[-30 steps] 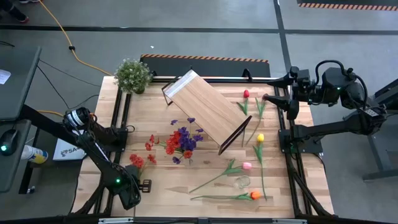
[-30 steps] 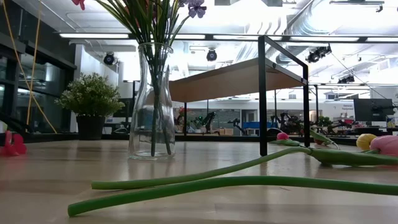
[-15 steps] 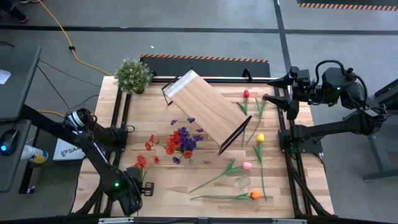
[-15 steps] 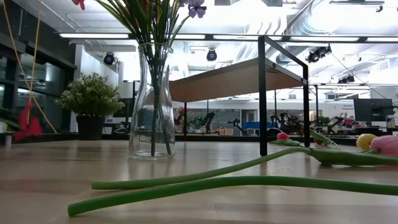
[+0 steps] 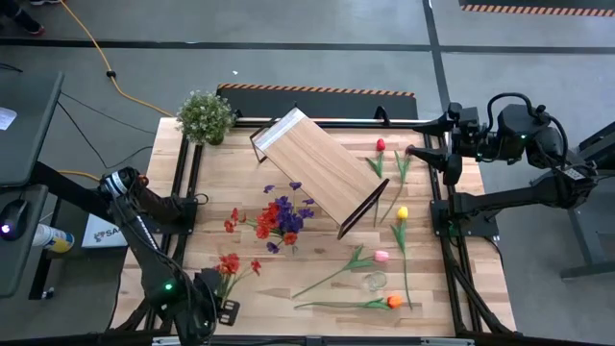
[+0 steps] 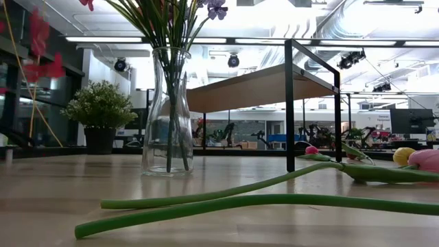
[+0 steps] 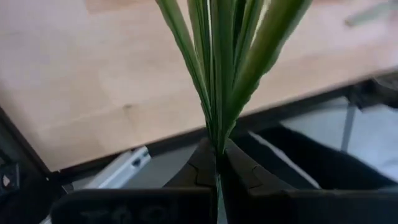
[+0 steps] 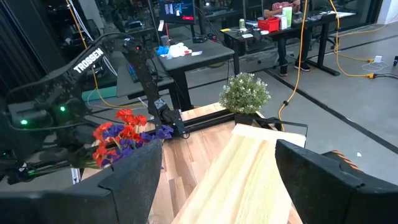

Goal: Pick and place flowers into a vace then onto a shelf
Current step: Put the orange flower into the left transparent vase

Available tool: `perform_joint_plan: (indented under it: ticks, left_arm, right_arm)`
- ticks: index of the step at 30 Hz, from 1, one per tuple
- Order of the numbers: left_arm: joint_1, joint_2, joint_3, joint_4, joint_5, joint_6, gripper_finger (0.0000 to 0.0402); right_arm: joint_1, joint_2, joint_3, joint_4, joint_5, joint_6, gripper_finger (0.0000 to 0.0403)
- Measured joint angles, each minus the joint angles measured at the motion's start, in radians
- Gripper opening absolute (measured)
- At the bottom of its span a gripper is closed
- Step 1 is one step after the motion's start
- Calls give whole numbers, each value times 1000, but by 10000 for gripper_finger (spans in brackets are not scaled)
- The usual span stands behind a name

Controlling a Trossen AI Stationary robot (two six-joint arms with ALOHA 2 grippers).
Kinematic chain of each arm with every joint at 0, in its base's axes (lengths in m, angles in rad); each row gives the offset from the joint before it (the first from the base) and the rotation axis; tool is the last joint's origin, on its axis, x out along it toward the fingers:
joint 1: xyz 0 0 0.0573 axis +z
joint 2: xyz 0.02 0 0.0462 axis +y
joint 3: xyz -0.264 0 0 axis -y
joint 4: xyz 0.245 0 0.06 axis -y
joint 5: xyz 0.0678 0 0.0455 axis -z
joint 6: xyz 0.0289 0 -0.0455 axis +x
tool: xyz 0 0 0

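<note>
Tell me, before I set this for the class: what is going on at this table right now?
The left gripper, near the table's front left corner, is shut on the green stems of a red small-blossom spray and holds it above the wood. The clear glass vase already holds purple and red flowers. Several tulips lie loose on the planks beside the light-wood shelf. The right gripper waits open at the table's far right edge.

The shelf (image 5: pixel 320 172) is standing mid-table, with the vase (image 5: pixel 282 224) sitting left of it (toward the left arm). The plant (image 5: pixel 205 116) is sitting at the far-left corner, and 5 tulips (image 5: pixel 388 256) are lying right of the shelf.
</note>
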Motion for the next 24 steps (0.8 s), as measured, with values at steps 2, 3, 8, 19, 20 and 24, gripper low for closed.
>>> perform_joint_plan:
  ticks: [2,3,8,19,20,24]
  left_arm:
    - [0,0,20,7,0,36,35]
    - [0,0,27,12,0,50,35]
    - [0,0,34,84,2,106,35]
    - [0,0,34,253,-22,165,35]
    - [3,0,34,269,-31,176,35]
    - [31,-1,34,327,-38,239,35]
  right_arm:
    - [0,0,0,0,0,0,303]
    - [0,0,0,0,0,0,303]
    - [0,0,0,0,0,0,303]
    - [0,0,0,0,0,0,303]
    - [0,0,0,0,0,0,303]
    - [0,0,0,0,0,1,303]
